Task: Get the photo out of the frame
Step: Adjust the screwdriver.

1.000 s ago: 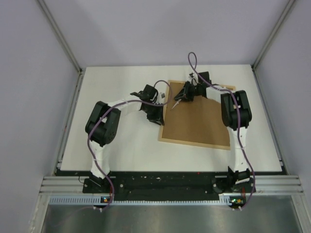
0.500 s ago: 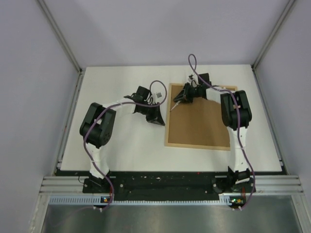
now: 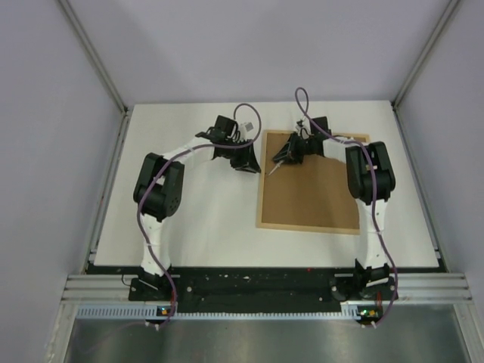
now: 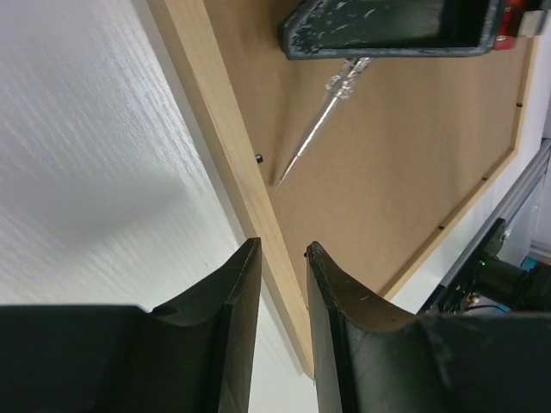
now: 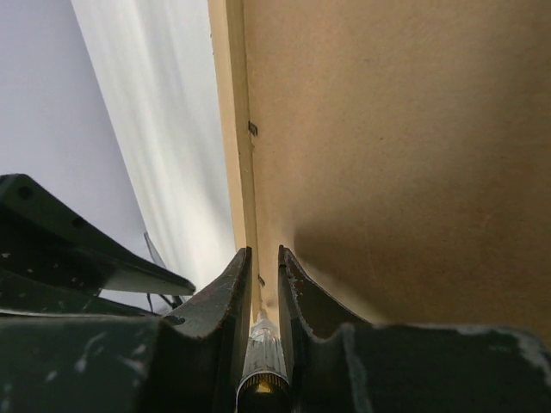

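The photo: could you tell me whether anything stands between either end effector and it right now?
Yes. The frame lies face down, and the brown backing board fills its back, so the photo is hidden beneath it. Small clips along the inner edge appear to hold the board in.

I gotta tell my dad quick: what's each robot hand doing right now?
Left hand: slightly open, holding nothing.
Right hand: closed on a screwdriver.

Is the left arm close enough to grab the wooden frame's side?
Probably yes. The left gripper hovers at the left rail of the frame, jaws apart, nothing between. The screwdriver in the right gripper sits further in, over the backing board.
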